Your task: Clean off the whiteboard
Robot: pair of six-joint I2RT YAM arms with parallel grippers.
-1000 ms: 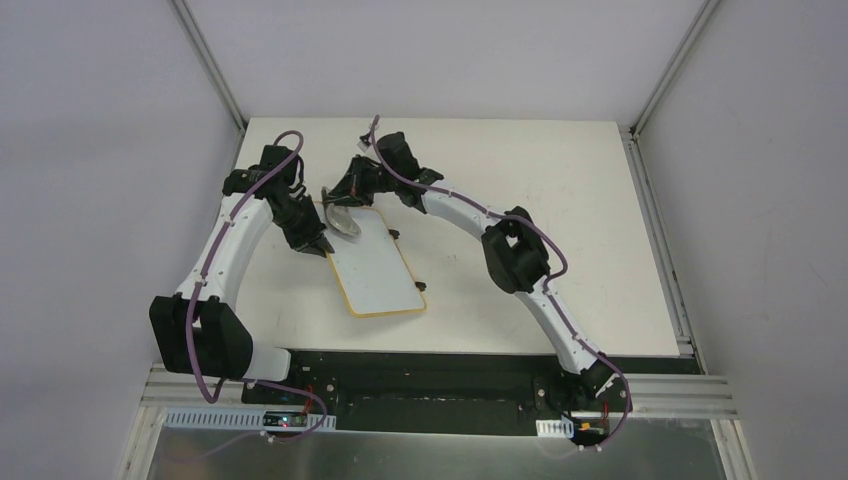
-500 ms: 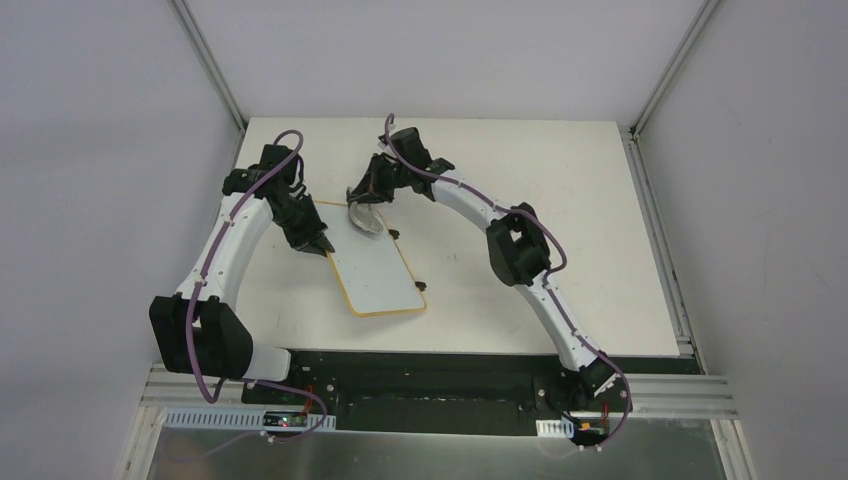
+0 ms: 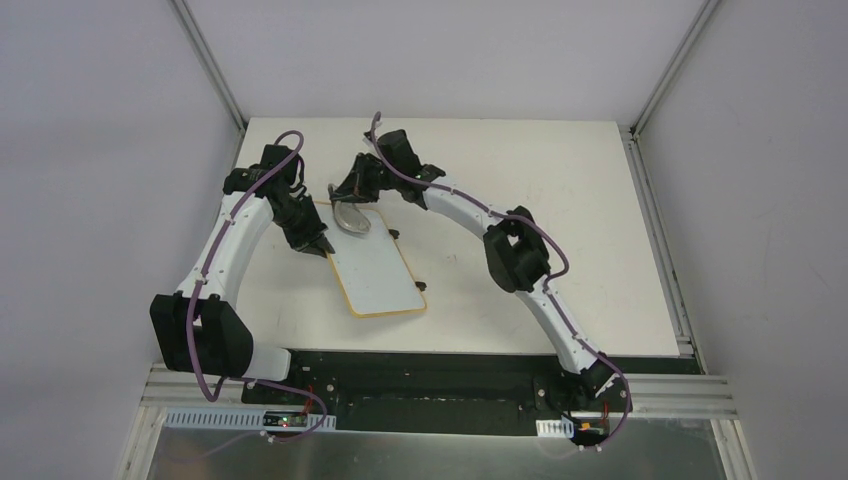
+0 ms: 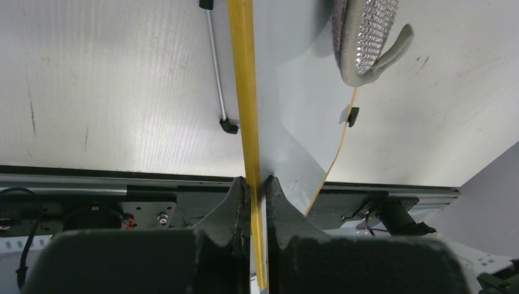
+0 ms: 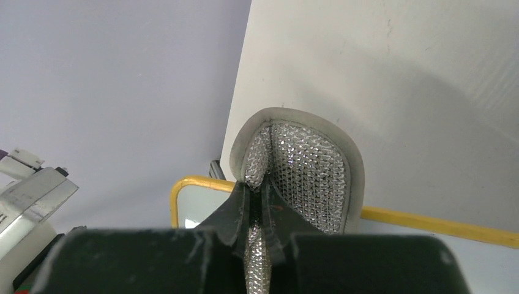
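- Near end of the whiteboard (image 3: 375, 265), angled on the surface (image 3: 560, 180) left of centre: blank, no writing visible; erasing judged nearly or fully done.
- Midway along, left pincer (image 4: 256, 182) clamped tight on its yellow-tan left rim.
- At the far end, right pincer (image 5: 256, 190) pinching a grey pad (image 5: 306, 165) over the far rim.

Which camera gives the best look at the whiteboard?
Top external: the whole whiteboard shows, apparently wiped blank. Left wrist sees it nearly edge-on along its rim; right wrist catches only one rim corner behind the pad.
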